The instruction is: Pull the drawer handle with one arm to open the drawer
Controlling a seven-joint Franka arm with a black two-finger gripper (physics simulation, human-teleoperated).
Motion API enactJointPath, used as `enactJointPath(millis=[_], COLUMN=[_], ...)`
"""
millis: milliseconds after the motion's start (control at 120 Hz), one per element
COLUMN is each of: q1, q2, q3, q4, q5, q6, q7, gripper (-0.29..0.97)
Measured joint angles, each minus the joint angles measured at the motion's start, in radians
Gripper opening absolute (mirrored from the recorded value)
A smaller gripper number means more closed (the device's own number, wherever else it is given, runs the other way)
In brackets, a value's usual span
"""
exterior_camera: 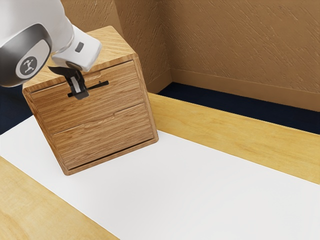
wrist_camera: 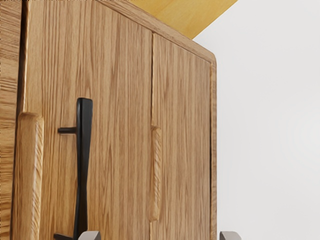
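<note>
A wooden cabinet [exterior_camera: 100, 125] stands tilted on the white mat, with two drawer fronts facing the camera. The top drawer [exterior_camera: 115, 95] carries a thin black bar handle [exterior_camera: 95, 86], and its front looks about flush with the cabinet. My gripper [exterior_camera: 78, 91] hangs down from the white hand right at the handle's end nearer the exterior view's left. In the wrist view the handle [wrist_camera: 83, 165] runs along the drawer front, and two grey fingertips [wrist_camera: 90, 235] stand far apart, one beside the bar. The gripper is open.
The lower drawer [exterior_camera: 107, 135] has no black handle, only a shallow wooden groove. A white mat [exterior_camera: 190, 190] covers the wooden table [exterior_camera: 240, 135] toward the exterior view's right. A brown wall [exterior_camera: 240, 45] rises behind.
</note>
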Motion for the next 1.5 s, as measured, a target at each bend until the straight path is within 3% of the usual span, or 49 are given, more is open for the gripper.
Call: enactJointPath(millis=[1500], q1=[0.001], q2=[0.176], q3=[0.089], q4=[0.042], q5=[0.023], q6=[0.136], q7=[0.039], gripper=[0.25])
